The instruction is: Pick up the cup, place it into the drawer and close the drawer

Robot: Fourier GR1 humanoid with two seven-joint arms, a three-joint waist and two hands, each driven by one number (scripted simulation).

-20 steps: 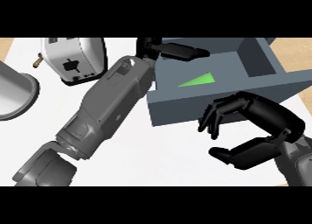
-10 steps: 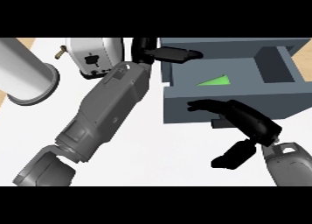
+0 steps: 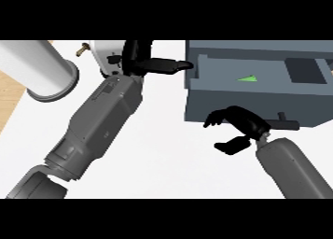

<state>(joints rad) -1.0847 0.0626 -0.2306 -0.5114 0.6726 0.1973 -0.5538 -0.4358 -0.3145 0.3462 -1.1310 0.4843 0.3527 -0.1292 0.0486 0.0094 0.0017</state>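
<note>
Item: green cup (image 3: 248,78) lies inside the open drawer (image 3: 258,100), beyond your right hand (image 3: 238,128), whose fingers curl empty against its front to push; left hand (image 3: 148,63) open alongside.

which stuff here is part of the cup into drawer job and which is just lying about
Part of the job:
- open grey box-shaped drawer with a small green wedge inside
- left robot hand, to the left of the drawer
- right robot hand, at the drawer front

Just lying about:
- large white cylinder, standing upright
- white appliance beside it
</note>
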